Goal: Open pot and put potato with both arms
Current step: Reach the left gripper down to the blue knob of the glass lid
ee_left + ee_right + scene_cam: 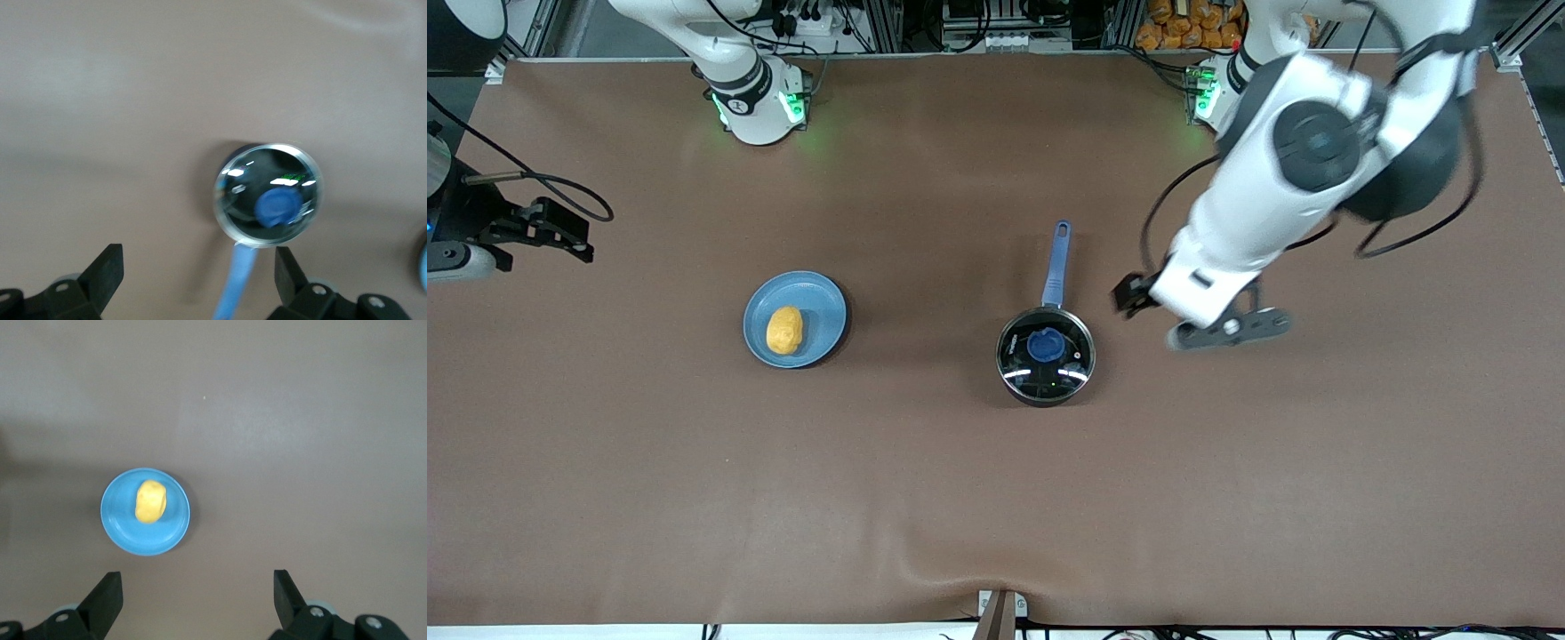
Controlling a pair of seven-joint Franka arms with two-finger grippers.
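Note:
The black pot [1045, 356] stands on the table with its glass lid on, blue knob [1047, 344] up, and its blue handle [1056, 267] pointing toward the robots' bases. The yellow-orange potato [784, 330] lies on a light-blue plate [818, 307] toward the right arm's end. My left gripper [1132, 294] is open and empty in the air beside the pot. In the left wrist view [197, 257] the handle [237, 280] runs between its fingers, below the pot [269, 195]. My right gripper [569, 233] is open and empty, high over the table's right-arm end. Its wrist view [197, 583] shows the potato [151, 501] on the plate [120, 527].
A brown cloth [996, 498] covers the table. A clamp [1000, 613] sits at the cloth's edge nearest the front camera. Orange items [1183, 22] are stacked past the table edge, between the two arm bases. Cables hang from both arms.

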